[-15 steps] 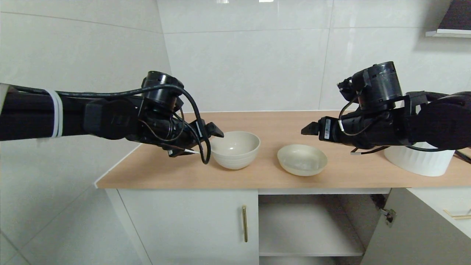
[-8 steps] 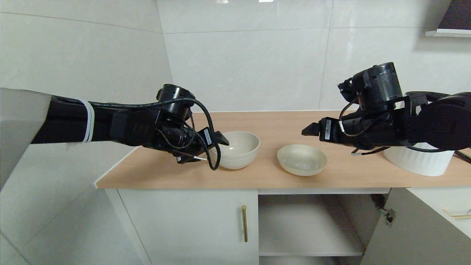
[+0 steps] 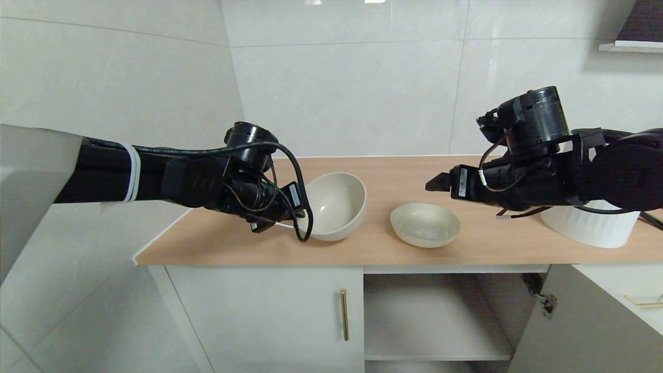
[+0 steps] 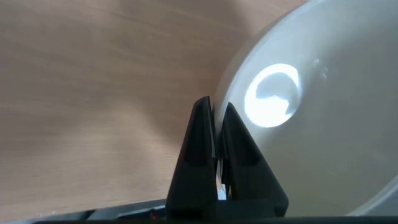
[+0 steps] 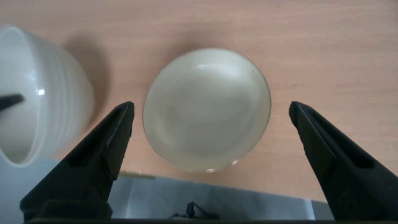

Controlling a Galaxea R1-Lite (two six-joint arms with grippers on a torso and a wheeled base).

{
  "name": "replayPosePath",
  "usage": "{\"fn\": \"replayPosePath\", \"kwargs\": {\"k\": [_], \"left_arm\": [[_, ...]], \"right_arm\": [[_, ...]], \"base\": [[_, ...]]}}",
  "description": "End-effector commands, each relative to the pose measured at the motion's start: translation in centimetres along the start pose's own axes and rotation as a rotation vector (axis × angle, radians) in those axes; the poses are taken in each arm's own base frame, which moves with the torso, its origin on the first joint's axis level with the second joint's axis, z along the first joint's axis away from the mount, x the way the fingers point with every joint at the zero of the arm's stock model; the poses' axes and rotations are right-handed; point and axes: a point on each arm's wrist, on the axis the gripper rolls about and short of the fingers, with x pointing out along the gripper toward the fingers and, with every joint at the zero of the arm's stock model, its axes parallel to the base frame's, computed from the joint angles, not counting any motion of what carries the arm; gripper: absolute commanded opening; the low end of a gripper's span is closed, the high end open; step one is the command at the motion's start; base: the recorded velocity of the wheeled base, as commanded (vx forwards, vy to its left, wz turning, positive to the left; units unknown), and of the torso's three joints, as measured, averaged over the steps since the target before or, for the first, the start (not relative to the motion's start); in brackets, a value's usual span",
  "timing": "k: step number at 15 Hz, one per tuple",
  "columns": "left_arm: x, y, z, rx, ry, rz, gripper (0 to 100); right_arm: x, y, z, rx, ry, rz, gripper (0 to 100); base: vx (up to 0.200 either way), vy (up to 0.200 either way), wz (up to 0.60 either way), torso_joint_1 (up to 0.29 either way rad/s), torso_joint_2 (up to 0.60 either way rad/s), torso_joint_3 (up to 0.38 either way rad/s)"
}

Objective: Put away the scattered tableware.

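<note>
While our left hand (image 4: 214, 111) was clamped onto the rim of the deep bowl (image 3: 336, 204), tipped on the worktop (image 3: 383, 173), our right hand (image 5: 210, 109) hung spread wide and empty above the shallow dish (image 3: 424, 224). We judged both glazed, slick, breakable; rims seemed the surest hold.

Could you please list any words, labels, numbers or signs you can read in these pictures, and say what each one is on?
No text can be read.
The left sticker, on the left gripper: print too small to read.
The right sticker, on the right gripper: print too small to read.
The deep bowl, shallow dish and cupboard door: no markings visible.
</note>
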Motion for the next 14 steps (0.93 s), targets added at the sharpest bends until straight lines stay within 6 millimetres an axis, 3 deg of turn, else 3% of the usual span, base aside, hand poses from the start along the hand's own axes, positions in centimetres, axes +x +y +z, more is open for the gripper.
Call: {"fn": "replayPosePath", "kwargs": {"k": [1,4,7,10,14], "left_arm": [[-0.4,-0.1,0.1,0.0,-0.006,-0.006,0],[-0.8,-0.2,0.2,0.001,-0.012,-0.01,0],[-3.0,-0.4,0.0,0.014,-0.023,-0.041,0],[-4.2,-0.9,-0.3,0.023,-0.017,-0.076,0],[-4.2,-1.0,-0.5,0.027,-0.01,-0.079,0]], "right_arm": [[0.1,-0.1,0.0,-0.006,0.027,-0.014,100],[0.5,-0.4,0.3,0.004,0.111,-0.068,100],[3.9,-1.6,-0.2,0.013,0.189,-0.259,100],[5.4,-2.2,-0.6,0.016,0.208,-0.286,100],[7.2,-2.9,-1.0,0.022,0.23,-0.312,100]], "base": [[0.0,0.0,0.0,0.0,0.0,0.0],[0.0,0.0,0.0,0.0,0.0,0.0],[0.0,0.0,0.0,0.0,0.0,0.0],[0.0,0.0,0.0,0.0,0.0,0.0],[0.0,0.0,0.0,0.0,0.0,0.0]]}}
